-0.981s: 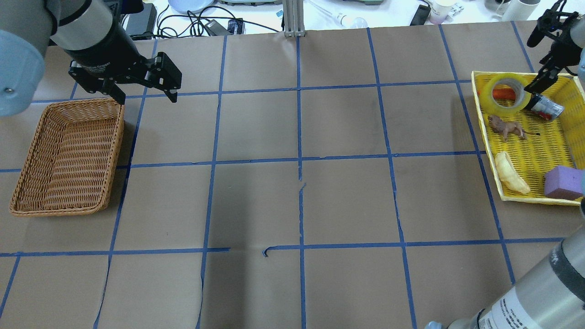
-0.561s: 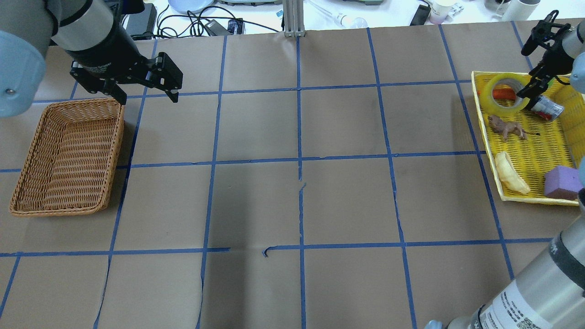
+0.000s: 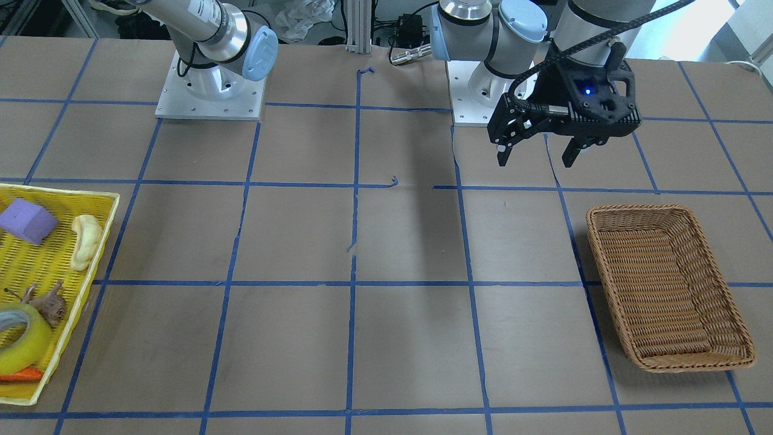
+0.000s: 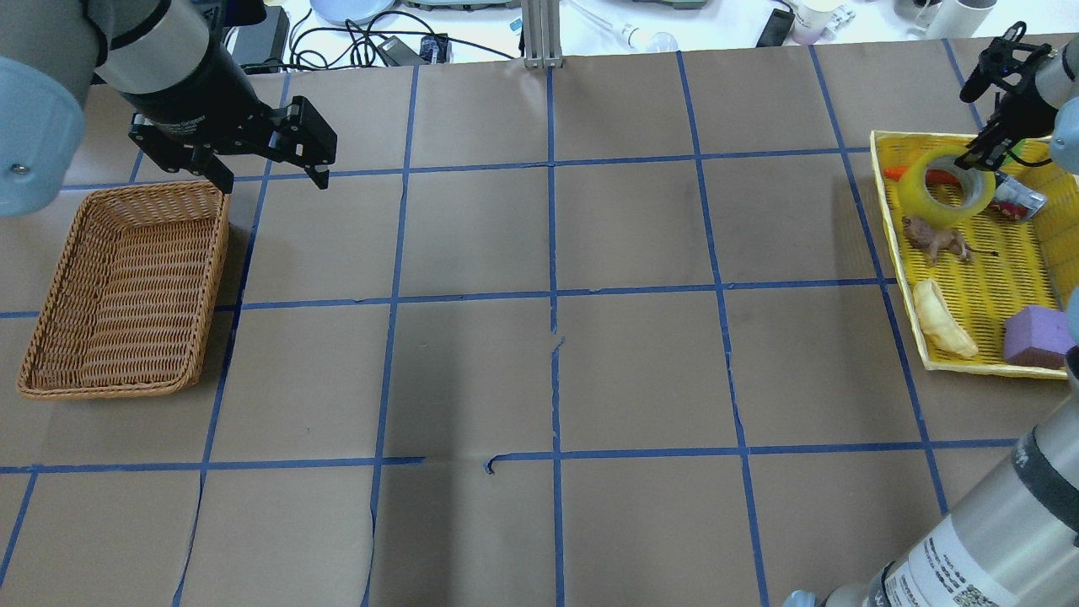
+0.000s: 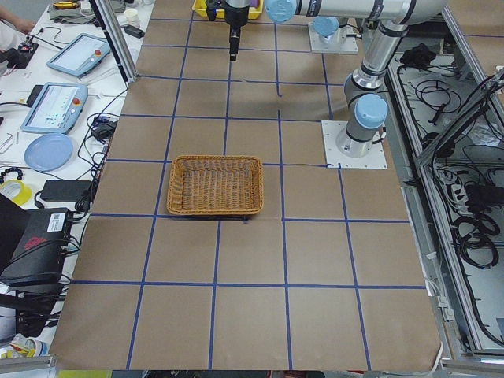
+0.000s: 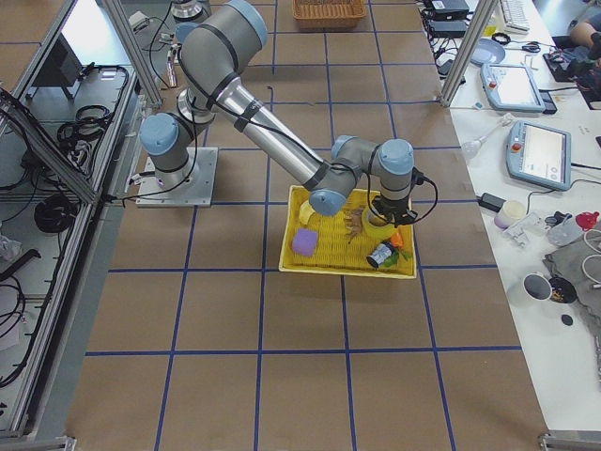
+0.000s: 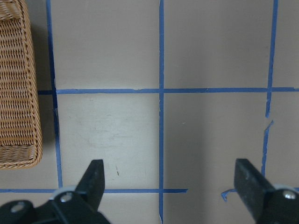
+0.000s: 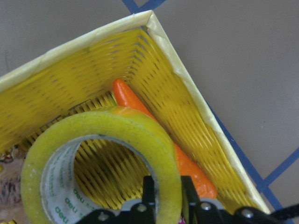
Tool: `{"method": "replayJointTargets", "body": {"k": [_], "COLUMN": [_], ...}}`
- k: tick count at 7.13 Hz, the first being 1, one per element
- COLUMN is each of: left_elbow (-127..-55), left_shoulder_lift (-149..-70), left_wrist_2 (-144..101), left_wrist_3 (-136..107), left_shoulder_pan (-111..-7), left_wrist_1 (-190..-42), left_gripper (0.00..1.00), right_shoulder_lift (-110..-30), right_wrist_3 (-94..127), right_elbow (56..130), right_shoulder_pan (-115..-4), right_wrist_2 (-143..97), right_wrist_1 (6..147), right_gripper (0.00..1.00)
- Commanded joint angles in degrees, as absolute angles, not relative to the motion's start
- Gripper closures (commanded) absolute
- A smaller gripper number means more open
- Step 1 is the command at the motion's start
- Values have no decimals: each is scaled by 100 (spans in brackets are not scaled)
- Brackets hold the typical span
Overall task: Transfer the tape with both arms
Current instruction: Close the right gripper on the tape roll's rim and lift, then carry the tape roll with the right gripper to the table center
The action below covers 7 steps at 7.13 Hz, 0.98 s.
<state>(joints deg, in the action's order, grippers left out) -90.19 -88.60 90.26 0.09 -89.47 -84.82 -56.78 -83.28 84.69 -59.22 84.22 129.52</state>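
You have one tape (image 4: 946, 184), one yellow tray (image 4: 1003, 270), one wicker basket (image 4: 126, 287) and two grippers. The tray also holds one carrot (image 8: 187, 163), one brown toy animal (image 4: 936, 238), one purple block (image 4: 1038, 335), one pale pastry (image 4: 942, 327) and one small can (image 4: 1018, 202). The tape is glossy translucent yellow, with green print on its whitish core. It sits in the tray's corner beside the carrot, its wall pinched by the right gripper (image 8: 167, 193). The left gripper (image 4: 271, 179) is spread wide, well apart from the tray.
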Motion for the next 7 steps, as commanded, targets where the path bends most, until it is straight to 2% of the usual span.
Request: {"method": "replayJointTargets", "body": {"k": [1,4,7], "left_elbow": [-9026,-9026,-9026], "left_shoulder_lift": [-8859,-8859,-8850], "left_wrist_2": [9026,9026,9018], "left_wrist_3": [18,26,62], "left_shoulder_pan": [-8947,-8947,-8938], "left_wrist_1": [-8481,-8473,-8473], "left_gripper": [0,0,0], "right_shoulder_lift": [-6053,-6731,-6891], "right_wrist_3": [-8288,-7722,-4702], "right_elbow": [8420,8420,8795], "right_shoulder_pan": [-5976,-6395,-7985], "right_wrist_2": [8429,8516,8429], "right_wrist_1": [12389,11350,10907], "right_gripper": [100,100,100]}}
